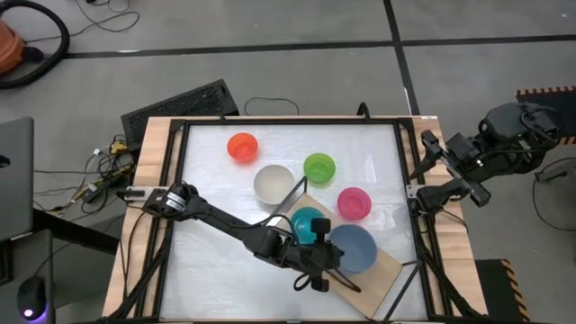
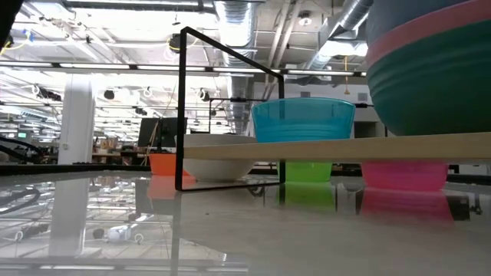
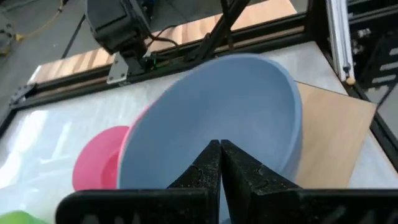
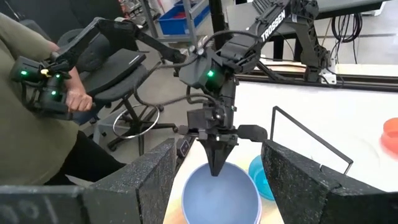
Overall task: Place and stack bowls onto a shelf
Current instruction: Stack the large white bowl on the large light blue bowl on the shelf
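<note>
A blue bowl (image 1: 355,247) tops a stack on the light-wood shelf (image 1: 382,270), over a pink bowl (image 2: 430,46) and a dark green bowl (image 2: 437,92). A cyan bowl (image 1: 306,220) stands beside the stack on the shelf. My left gripper (image 1: 326,259) is shut and points down at the blue bowl (image 3: 236,106), by its rim near the table's middle. My right gripper (image 1: 430,171) is open and empty at the table's right edge. My left gripper (image 3: 221,162) has its shut fingertips (image 4: 216,167) at the blue bowl's inner wall just inside the rim (image 4: 211,177), coming from above. I cannot tell whether they touch it. The bowl sits upright, nested in the stack.
A red bowl (image 1: 242,146), a white bowl (image 1: 273,184), a lime bowl (image 1: 319,167) and a pink bowl (image 1: 354,203) stand on the white tabletop beyond the shelf. The shelf's thin black frame (image 2: 184,107) rises at its end. A person (image 4: 37,112) sits beyond the table's near side.
</note>
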Available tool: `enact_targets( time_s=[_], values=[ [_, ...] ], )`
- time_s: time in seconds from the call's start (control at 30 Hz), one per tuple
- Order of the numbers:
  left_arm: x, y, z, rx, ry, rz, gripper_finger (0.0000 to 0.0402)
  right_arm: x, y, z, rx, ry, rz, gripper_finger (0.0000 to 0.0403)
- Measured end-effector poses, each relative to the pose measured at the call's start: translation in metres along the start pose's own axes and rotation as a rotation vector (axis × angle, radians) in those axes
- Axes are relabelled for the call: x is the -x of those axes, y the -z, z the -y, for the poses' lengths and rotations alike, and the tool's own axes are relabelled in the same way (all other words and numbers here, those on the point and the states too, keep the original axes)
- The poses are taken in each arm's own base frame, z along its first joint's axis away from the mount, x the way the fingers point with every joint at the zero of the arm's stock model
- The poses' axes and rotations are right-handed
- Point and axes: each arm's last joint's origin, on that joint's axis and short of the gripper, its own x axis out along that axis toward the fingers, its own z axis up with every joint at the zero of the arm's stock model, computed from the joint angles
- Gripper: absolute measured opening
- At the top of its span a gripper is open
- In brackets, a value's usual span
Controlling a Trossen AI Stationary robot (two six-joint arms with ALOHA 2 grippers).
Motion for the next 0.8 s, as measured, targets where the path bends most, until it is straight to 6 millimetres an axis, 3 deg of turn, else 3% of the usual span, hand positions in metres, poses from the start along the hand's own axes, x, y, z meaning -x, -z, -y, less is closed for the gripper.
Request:
enact_targets(
  time_s=[0.37, 0.57, 0.67, 0.8],
  values=[
    [-0.01, 0.026, 0.011, 0.058, -0.027, -0.005, 0.0, -0.001, 0.0, 0.0, 0.047, 0.004, -0.004, 0.0264],
    [-0.008, 0.028, 0.014, 0.053, -0.078, -0.002, 0.0, -0.018, 0.0, 0.005, 0.015, 0.076, -0.073, 0.0264],
    [0.008, 0.014, 0.013, 0.07, -0.11, 0.05, 0.0, -0.029, -0.002, 0.007, 0.008, 0.079, -0.103, 0.0264],
    [0.053, -0.018, 0.0, 0.083, -0.239, 0.14, 0.0, -0.036, -0.004, 0.008, 0.007, 0.071, -0.114, 0.0264]
  ],
)
